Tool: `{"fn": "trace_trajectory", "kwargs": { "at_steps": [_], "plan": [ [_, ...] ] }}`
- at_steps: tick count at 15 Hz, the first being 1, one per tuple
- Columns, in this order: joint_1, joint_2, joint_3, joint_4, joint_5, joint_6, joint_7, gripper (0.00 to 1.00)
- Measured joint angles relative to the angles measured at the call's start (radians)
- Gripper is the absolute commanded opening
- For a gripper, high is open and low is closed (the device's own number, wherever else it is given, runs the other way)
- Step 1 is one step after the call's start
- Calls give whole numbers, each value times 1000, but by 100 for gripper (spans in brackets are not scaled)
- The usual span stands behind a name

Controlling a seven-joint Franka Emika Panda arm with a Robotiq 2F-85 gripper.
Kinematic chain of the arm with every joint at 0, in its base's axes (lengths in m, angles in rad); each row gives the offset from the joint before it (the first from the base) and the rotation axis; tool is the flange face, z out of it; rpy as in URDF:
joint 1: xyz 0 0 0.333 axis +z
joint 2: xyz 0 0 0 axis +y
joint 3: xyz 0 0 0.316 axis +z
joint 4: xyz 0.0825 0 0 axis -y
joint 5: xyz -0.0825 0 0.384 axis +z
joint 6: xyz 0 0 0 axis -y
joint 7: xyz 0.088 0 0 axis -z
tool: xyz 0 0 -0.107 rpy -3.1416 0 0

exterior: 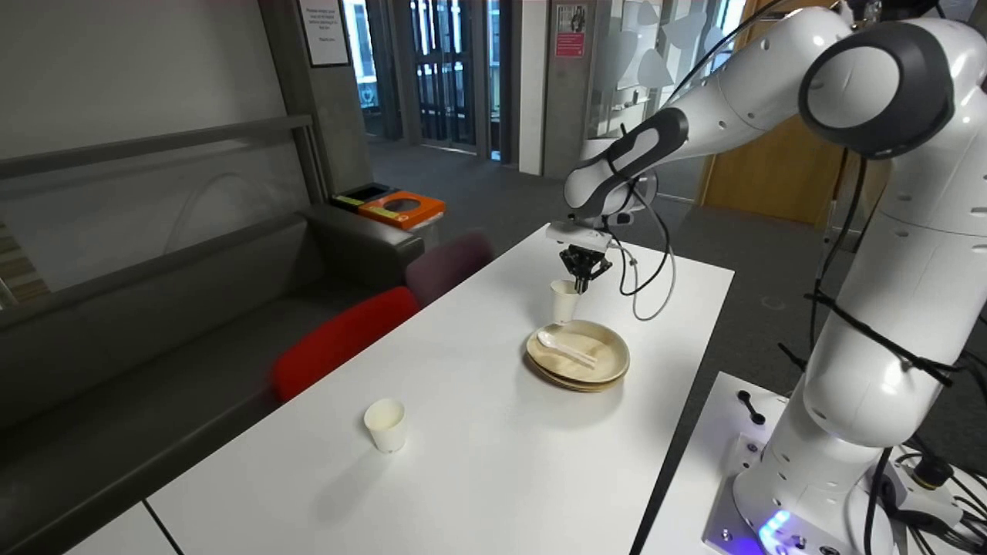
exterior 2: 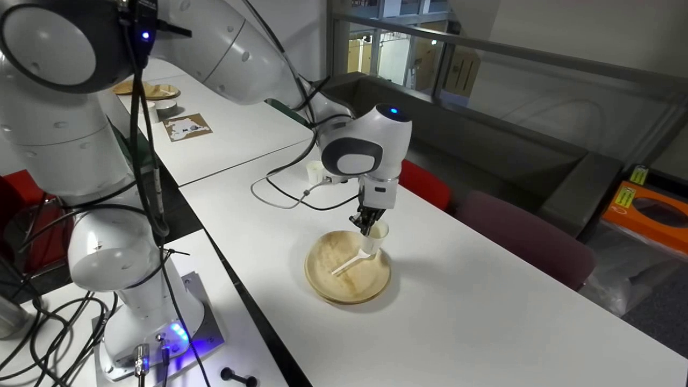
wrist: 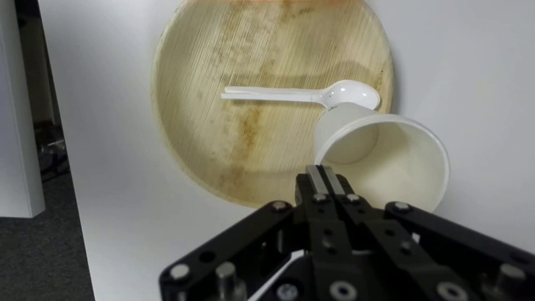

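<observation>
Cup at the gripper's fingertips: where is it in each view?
In an exterior view: cup, slightly right of centre, above the plate in the picture.
In an exterior view: cup, just right of and below centre, overlapping the upper right edge of the plate.
In the wrist view: cup, right of centre, overlapping the lower right edge of the plate.
Shared landmark: the plate, with white cutlery on it.

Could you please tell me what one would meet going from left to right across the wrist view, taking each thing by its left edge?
White surface at the picture's left edge → white tabletop → round wood-grained plate → white plastic spoon → white cup.
</observation>
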Motion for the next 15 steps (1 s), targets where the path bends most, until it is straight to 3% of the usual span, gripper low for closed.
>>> {"fn": "trace_trajectory", "kwargs": {
  "at_steps": [4,8,11,15],
  "plan": [
    [-14,-185,0,-50,-7,-26,-124,0],
    [-54,-354,-1,-59,-8,-286,-267,0],
    [-76,-379,10,-38,-41,-470,-292,0],
    [-85,-338,31,10,-104,-627,-291,0]
  ]
}}
